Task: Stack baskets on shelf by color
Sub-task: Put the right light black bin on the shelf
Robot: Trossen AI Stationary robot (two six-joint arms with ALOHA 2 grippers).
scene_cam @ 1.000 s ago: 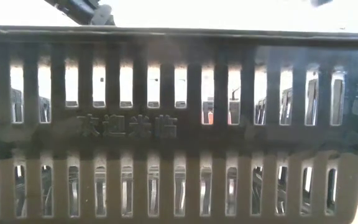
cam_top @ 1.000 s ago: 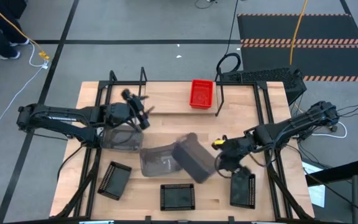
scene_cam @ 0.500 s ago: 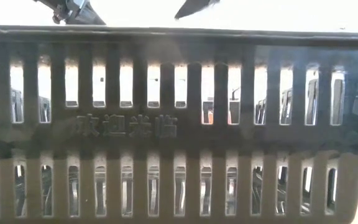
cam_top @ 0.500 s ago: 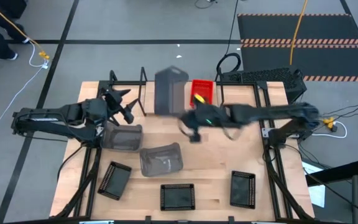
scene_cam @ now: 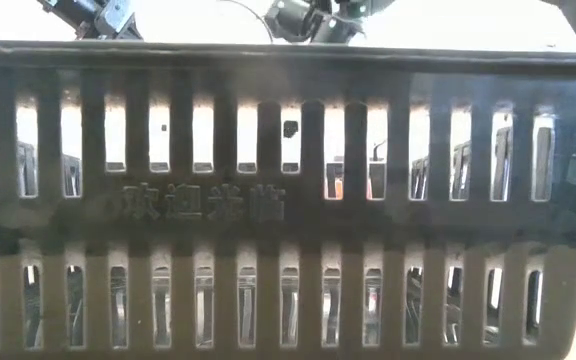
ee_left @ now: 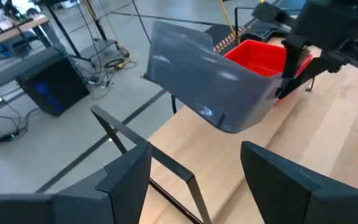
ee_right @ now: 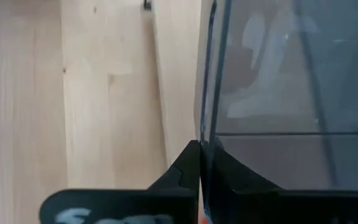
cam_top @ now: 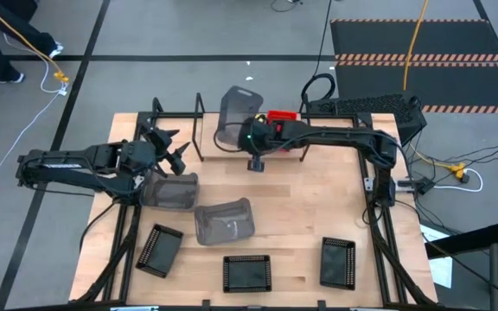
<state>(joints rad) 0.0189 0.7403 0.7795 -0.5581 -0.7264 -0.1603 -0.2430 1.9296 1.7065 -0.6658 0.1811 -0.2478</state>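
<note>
My right gripper (cam_top: 245, 134) is shut on a grey basket (cam_top: 234, 115), which it holds in the air over the shelf (cam_top: 210, 155) at the table's far edge, right beside a red basket (cam_top: 284, 116) standing on the shelf. The left wrist view shows that grey basket (ee_left: 210, 74) tipped, with the red basket (ee_left: 260, 56) behind it. My left gripper (cam_top: 169, 147) is open and empty, left of the held basket. Two more grey baskets (cam_top: 169, 190) (cam_top: 225, 220) lie on the table. Three black baskets (cam_top: 158, 250) (cam_top: 247, 272) (cam_top: 337, 262) stand along the near edge. My right gripper pinches one wall of the grey basket at its rim (ee_right: 205, 124), one finger on each face of the wall. The fingers reach it pointing steeply down, from the table's right side. The basket is lifted clear of shelf and table and hangs tilted.
A black basket's slotted wall (scene_cam: 288, 200) fills the low view and hides most of the table. Thin black upright frames (cam_top: 199, 108) (cam_top: 305, 130) rise at the shelf's ends. Bare wood lies in the table's middle right (cam_top: 318, 199).
My right arm has swung from the table's near right across to the far edge, carrying the grey basket up off the table's middle and over the shelf beside the red basket. My left gripper has drawn back a little toward the table's left.
</note>
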